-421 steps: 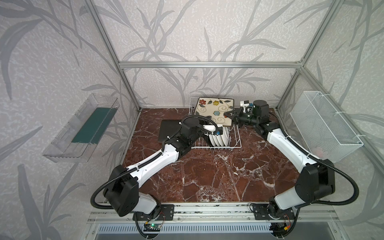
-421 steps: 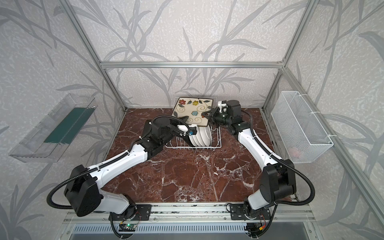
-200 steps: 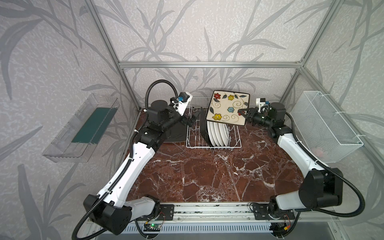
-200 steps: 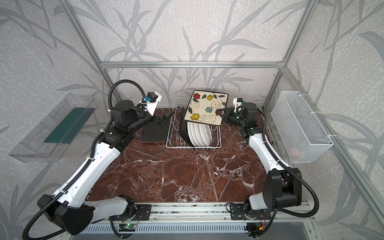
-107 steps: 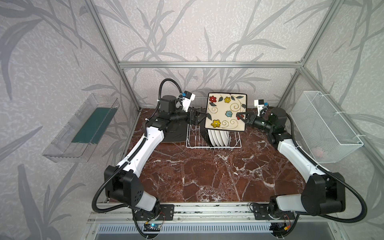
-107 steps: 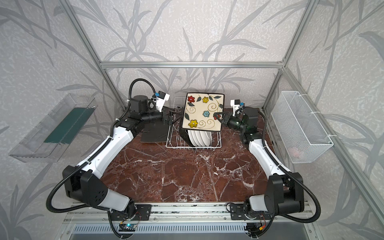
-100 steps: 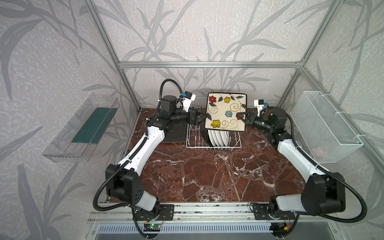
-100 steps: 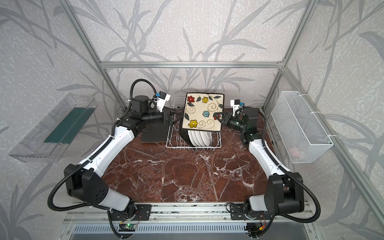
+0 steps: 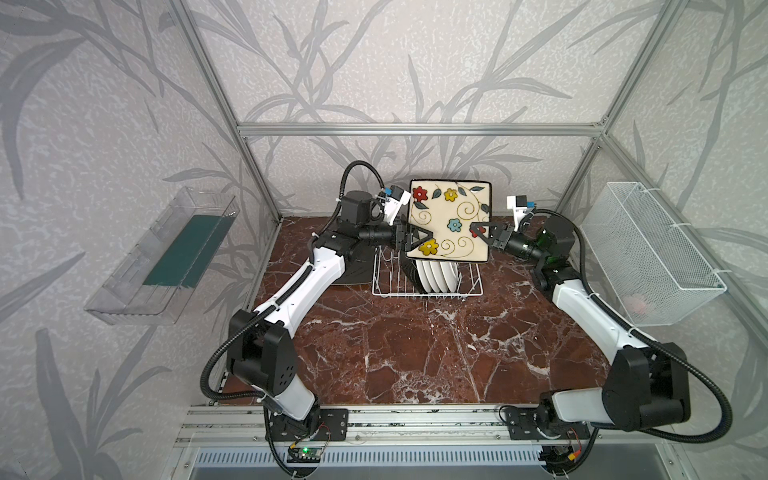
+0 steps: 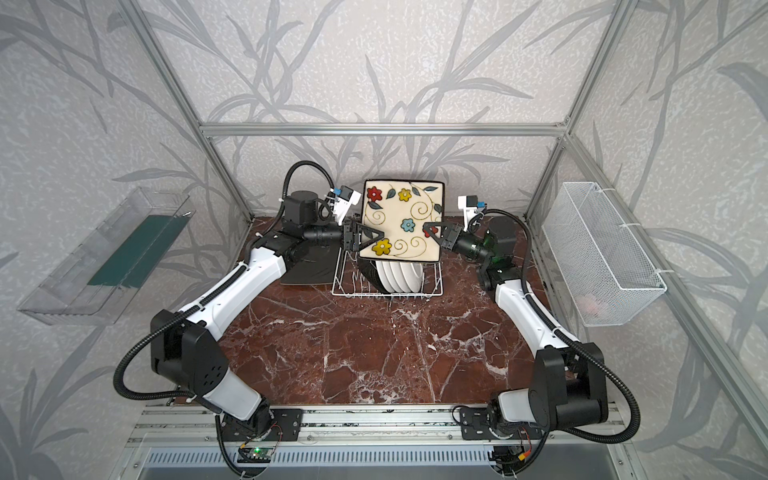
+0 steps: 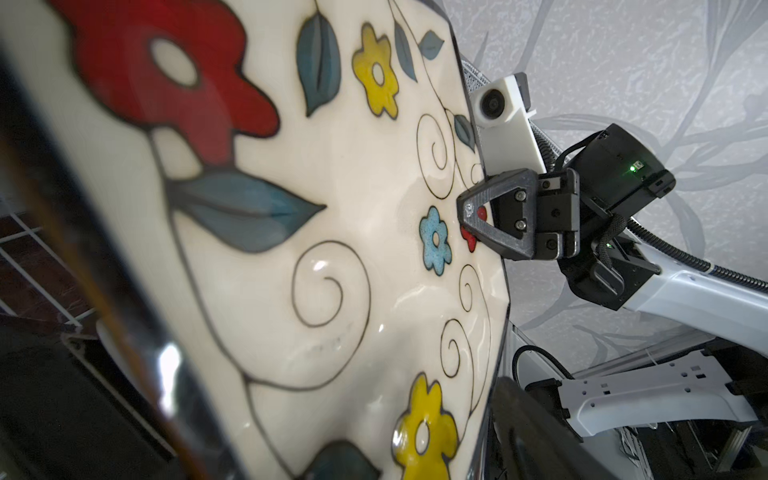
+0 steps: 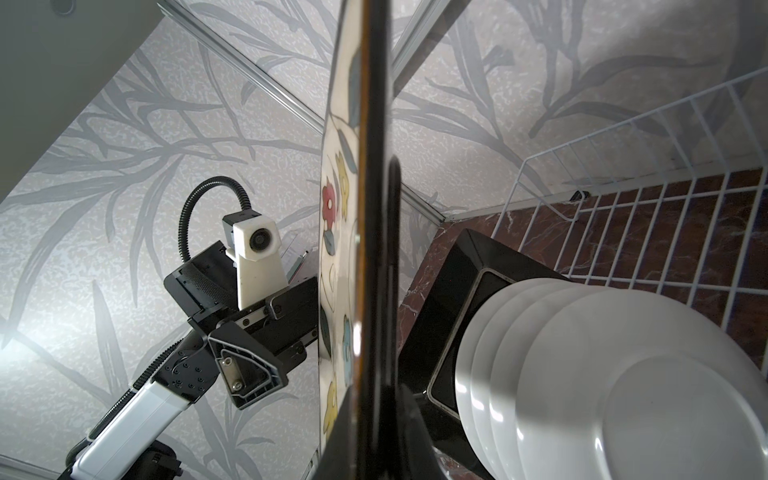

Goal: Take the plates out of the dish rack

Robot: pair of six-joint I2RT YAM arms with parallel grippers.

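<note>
Above white wire dish rack at table back edge: square cream flowered plate hangs upright, right gripper jaws clamped on right edge. Left gripper just arrived, jaws wide, narrowing astride left edge, no grip yet. Handover likely; round white plates still racked.

In both top views the square plate hides the rack's back and the round plates' tops. One finger of the left gripper sits behind it, unseen. In the left wrist view the plate's near edge is blurred and cropped. The pinkish thing in the basket is too faint to name.
</note>
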